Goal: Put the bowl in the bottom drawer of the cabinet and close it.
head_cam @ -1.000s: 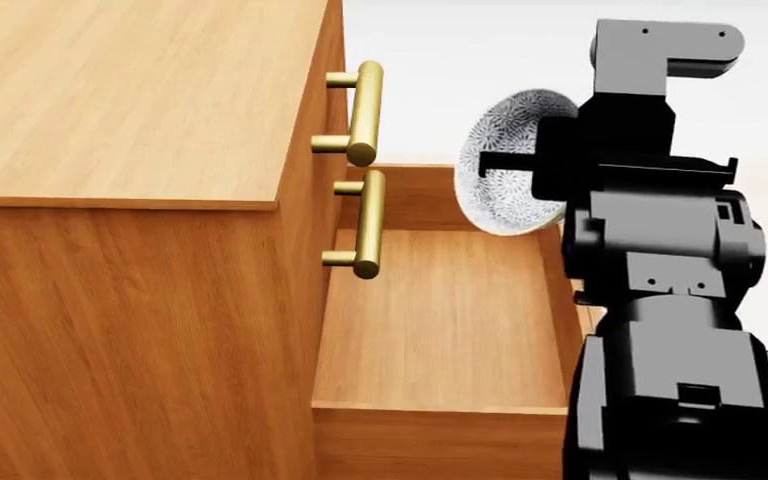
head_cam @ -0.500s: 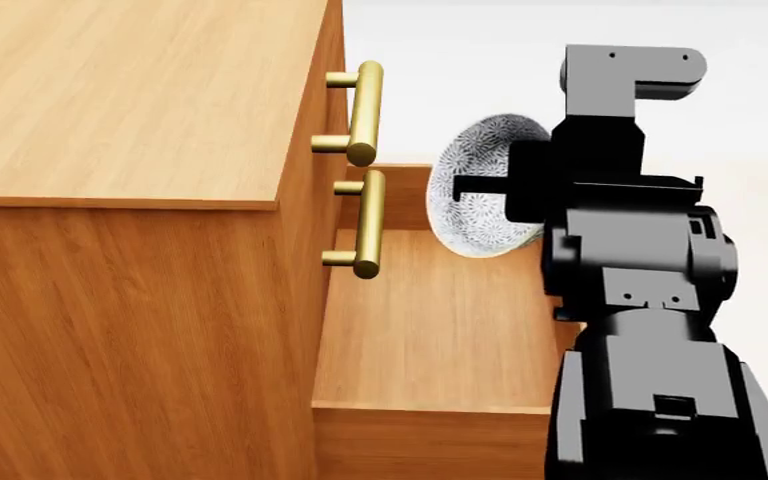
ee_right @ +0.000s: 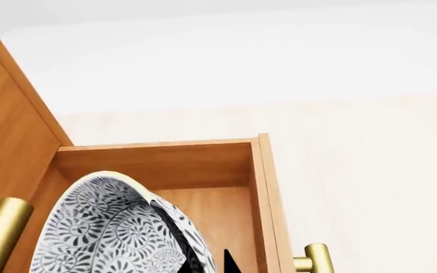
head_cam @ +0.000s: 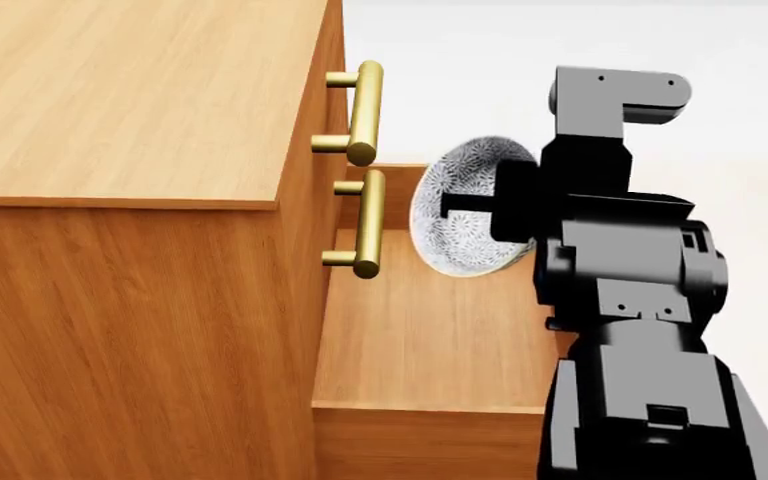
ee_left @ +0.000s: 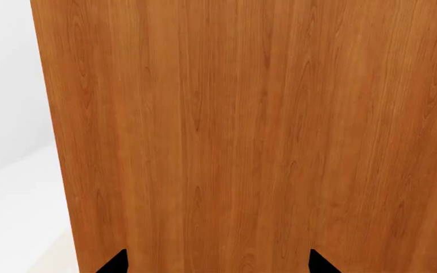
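The blue-grey patterned bowl (head_cam: 458, 215) hangs tipped on its side above the open bottom drawer (head_cam: 424, 330) of the orange-brown cabinet (head_cam: 131, 100). My right gripper (head_cam: 454, 210) is shut on the bowl's rim, one finger inside and one outside. In the right wrist view the bowl (ee_right: 104, 227) fills the lower corner, pinched by the right gripper (ee_right: 207, 263), with the drawer's inner wall (ee_right: 157, 162) behind it. My left gripper (ee_left: 217, 264) stands open with nothing between its fingertips, facing a flat wood panel of the cabinet (ee_left: 264, 125). It does not show in the head view.
Two brass bar handles (head_cam: 364, 100) (head_cam: 368, 225) of the upper drawers stick out just left of the bowl. The bottom drawer's own brass handle (ee_right: 316, 259) shows at its front edge. A pale floor (head_cam: 744, 150) lies around the cabinet.
My right arm has carried the bowl to the left, from above the drawer's right wall to over its inside, closer to the upper handles. The drawer stays open.
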Tool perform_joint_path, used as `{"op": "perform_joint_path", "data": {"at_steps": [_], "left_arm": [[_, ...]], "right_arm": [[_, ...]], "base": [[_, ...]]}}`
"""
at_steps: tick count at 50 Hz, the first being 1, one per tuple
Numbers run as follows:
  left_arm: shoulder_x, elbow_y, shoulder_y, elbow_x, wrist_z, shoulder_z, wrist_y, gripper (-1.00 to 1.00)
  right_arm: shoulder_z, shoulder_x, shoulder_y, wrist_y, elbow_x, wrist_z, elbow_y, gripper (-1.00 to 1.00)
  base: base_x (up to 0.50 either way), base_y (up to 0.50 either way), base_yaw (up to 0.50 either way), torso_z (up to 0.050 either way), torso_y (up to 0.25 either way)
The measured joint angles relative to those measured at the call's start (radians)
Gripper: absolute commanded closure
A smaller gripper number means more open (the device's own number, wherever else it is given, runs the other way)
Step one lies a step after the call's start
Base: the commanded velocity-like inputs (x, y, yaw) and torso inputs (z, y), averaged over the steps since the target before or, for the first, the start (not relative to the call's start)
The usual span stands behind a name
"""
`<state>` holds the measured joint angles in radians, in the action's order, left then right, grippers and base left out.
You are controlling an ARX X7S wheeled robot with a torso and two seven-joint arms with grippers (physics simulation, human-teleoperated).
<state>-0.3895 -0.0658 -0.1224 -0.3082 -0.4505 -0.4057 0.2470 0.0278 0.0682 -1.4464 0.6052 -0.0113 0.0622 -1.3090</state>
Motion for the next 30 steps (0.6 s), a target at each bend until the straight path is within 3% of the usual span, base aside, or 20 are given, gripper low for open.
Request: {"op": "perform_joint_path", "data": {"at_steps": [30], "left_arm": [[-0.005, -0.009, -0.001, -0.003, -0.005, -0.005, -0.003, -1.0]], "right_arm": [[0.049, -0.004, 0.02, 0.051, 0.008, 0.039, 0.0, 1.0]], "base": [[0.0, 0.0, 0.0, 0.001, 0.0]]}}
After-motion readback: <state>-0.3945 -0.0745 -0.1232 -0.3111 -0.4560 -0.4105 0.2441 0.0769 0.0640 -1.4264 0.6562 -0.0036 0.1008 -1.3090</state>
